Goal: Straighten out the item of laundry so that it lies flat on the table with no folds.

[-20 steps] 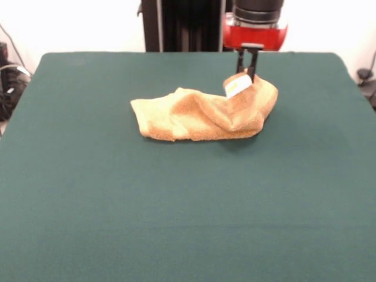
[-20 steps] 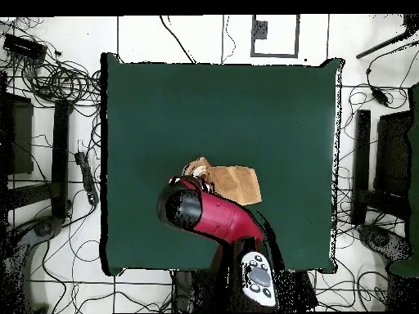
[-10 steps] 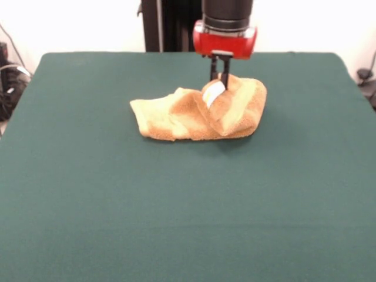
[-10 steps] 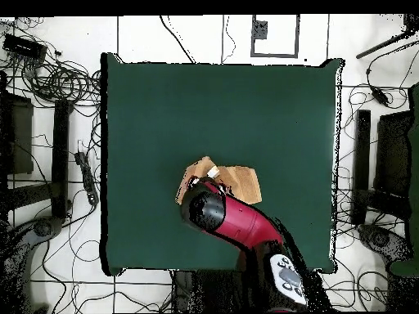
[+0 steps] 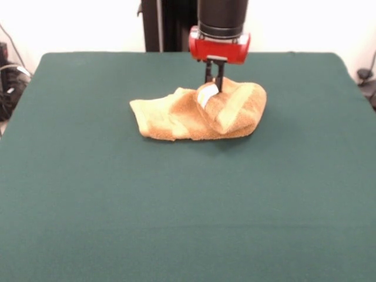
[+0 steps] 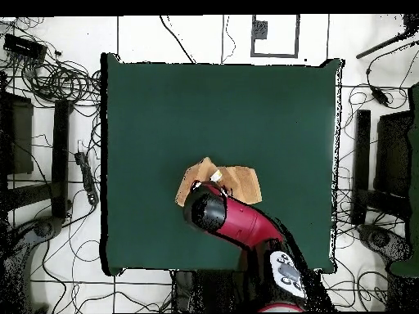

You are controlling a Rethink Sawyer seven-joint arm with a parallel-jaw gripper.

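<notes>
Golden-orange towel [image 5: 197,113] lies bunched, far from your table's [image 5: 176,205] edges; gripper [image 5: 214,85] pinches its tagged fold.

Towel [image 5: 197,111]: golden-orange terry cloth, nubby and matt, with paler, flatter woven bands and a small smooth white tag [image 5: 205,95]. Table [image 5: 176,205]: covered in dark green cloth, plain, matt and even, no sheen. Arm [image 6: 237,221]: glossy red shell with black sections that look like hard plastic; gripper [image 5: 213,82]: thin black fingers, dull finish.
</notes>
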